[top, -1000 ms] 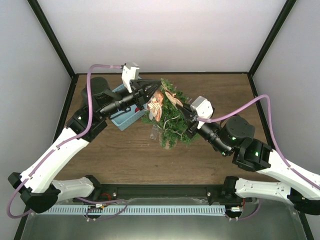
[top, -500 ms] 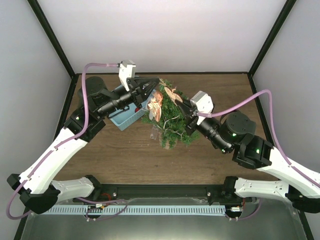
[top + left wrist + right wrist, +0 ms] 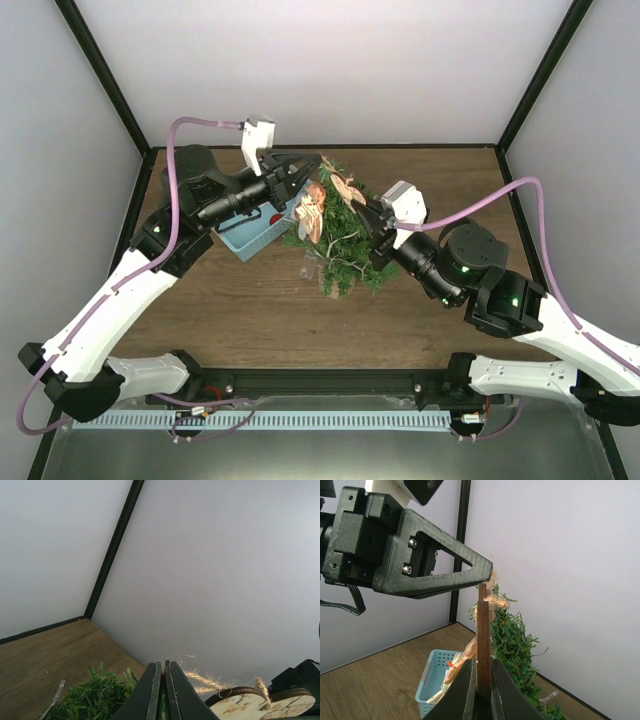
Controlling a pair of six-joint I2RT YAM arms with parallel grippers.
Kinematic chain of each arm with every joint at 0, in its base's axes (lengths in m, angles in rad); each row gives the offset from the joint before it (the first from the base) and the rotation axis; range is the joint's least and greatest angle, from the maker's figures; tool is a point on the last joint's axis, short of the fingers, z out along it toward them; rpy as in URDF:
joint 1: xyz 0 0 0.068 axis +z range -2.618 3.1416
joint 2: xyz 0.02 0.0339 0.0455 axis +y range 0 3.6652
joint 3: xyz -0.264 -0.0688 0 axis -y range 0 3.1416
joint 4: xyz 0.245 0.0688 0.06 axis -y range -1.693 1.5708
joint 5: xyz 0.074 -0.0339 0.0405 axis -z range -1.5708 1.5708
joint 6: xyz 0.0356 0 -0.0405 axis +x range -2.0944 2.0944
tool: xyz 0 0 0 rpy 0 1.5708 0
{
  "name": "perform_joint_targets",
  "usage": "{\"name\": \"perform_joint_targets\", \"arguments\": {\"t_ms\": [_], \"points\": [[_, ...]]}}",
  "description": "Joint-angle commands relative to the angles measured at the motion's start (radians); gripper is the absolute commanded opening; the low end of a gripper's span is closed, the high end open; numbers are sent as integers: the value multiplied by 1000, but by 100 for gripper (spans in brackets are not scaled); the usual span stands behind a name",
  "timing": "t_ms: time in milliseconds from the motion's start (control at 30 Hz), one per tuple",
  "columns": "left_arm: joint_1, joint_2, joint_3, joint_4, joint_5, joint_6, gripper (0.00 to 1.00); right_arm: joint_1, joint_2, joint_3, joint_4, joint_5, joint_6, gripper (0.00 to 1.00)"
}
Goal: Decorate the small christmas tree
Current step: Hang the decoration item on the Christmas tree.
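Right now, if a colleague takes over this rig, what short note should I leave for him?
Left gripper: shut, apparently on the twine loop above the small christmas tree.
Right gripper: shut on the wooden ornament below that loop.
Done: a second ornament seems to hang on the tree's basket side.
To do: hook the loop over a branch, then release.
The blue basket stands beside the tree.

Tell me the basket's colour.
The basket is light blue; it shows best in the right wrist view.

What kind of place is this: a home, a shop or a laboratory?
Probably a robot test cell: plain white walls in a black frame enclose a wooden table, with the left arm and right arm bolted at its near edge.
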Motion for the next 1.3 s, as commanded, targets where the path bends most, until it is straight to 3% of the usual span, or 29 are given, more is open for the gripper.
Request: {"name": "perform_joint_targets", "arguments": {"t_ms": [0,833,1267], "points": [[9,11,24,-11,28,-34,4,-5,0,45,1,16,15,1],[33,36,37,-58,36,-88,4,-57,-10,-11,-22,11,48,1],[33,7,-36,-24,51,-108,13,-58,-59,-78,-42,-59,83,1]]}}
